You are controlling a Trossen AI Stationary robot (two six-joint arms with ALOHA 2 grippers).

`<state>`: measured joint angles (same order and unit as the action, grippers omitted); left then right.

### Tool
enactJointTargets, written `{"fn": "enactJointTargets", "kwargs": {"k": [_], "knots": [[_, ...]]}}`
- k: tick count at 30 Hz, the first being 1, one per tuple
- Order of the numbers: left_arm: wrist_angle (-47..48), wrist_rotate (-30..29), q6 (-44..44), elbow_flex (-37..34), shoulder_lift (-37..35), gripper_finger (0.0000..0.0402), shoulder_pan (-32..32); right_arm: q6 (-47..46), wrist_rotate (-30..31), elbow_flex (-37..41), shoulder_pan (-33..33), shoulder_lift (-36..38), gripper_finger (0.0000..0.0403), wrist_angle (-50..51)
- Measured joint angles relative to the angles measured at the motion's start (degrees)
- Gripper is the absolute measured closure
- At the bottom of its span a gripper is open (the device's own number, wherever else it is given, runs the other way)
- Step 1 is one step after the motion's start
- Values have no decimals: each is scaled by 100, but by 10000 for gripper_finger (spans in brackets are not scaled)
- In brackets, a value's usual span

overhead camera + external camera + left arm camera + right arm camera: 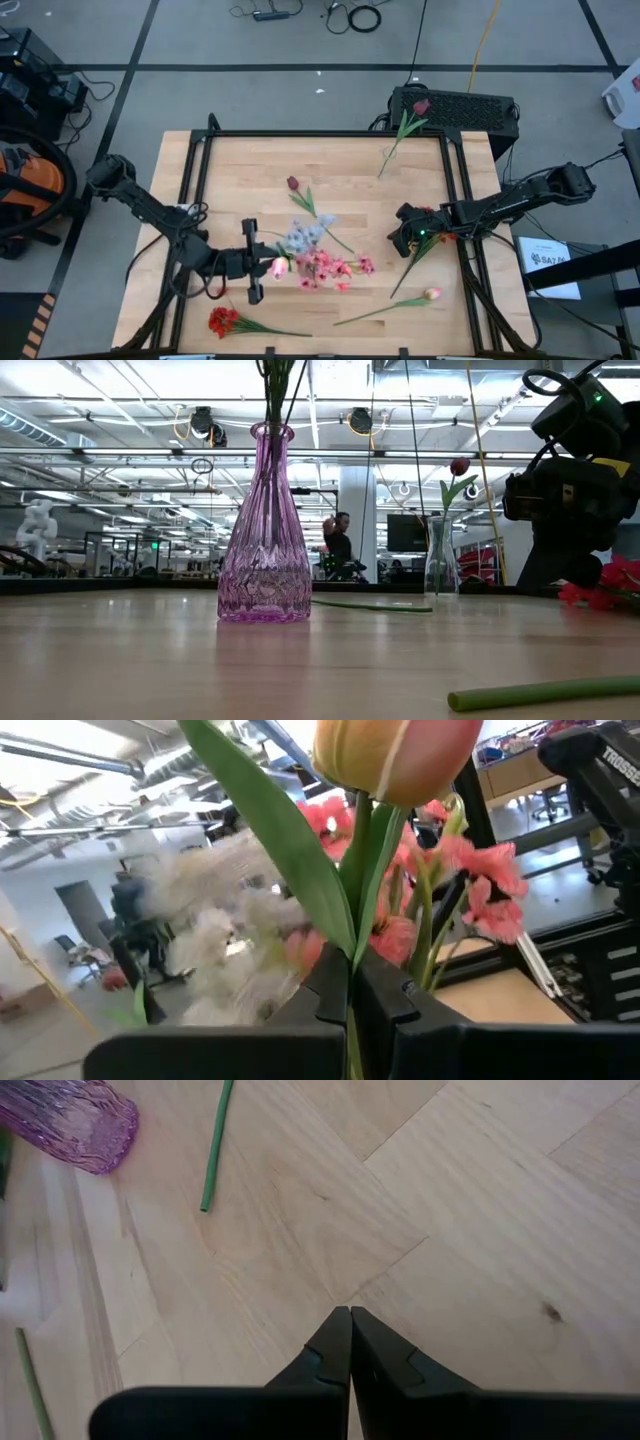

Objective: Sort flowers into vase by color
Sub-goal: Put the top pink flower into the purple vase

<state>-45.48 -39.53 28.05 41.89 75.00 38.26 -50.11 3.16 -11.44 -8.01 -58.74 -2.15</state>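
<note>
Starting at your left, the left gripper (pixel 352 1005) is clamped on the green stalk of a pink-yellow tulip (pixel 395 755), holding it upright just beside the pink spray (pixel 325 268) and pale blue-white spray (pixel 305 236) that stand in the purple vase (pixel 265 530) at mid-table. Judging by the colours, this bud belongs with the pinks, so keep the stalk vertical, line its cut end over the vase mouth and lower it straight before you let go; the heads already there crowd the opening and could deflect it. A red spray (pixel 222 321) lies near the front edge. Further right, a dark red bud (pixel 293 184) and another tulip (pixel 431 294) lie loose on the table (pixel 350 160). Your right gripper (pixel 350 1320) hovers over bare wood, fingers pressed together, holding nothing. Lettering beginning "TROSS" shows on the other arm in the left wrist view
</note>
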Motion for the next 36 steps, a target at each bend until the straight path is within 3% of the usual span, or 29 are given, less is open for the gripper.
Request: {"fn": "enactJointTargets", "kwargs": {"k": [9, 19, 36], "knots": [[336, -349, -809, -140, 0, 400, -164, 18, 2, 0, -2, 0, 403, 0], [1290, -124, -2131, -140, 52, 400, -600, 13, 276, 0, -2, 0, 403, 1], [1347, -143, -2631, -140, 490, 391, -475, 22, 278, 0, -2, 0, 403, 7]]}}
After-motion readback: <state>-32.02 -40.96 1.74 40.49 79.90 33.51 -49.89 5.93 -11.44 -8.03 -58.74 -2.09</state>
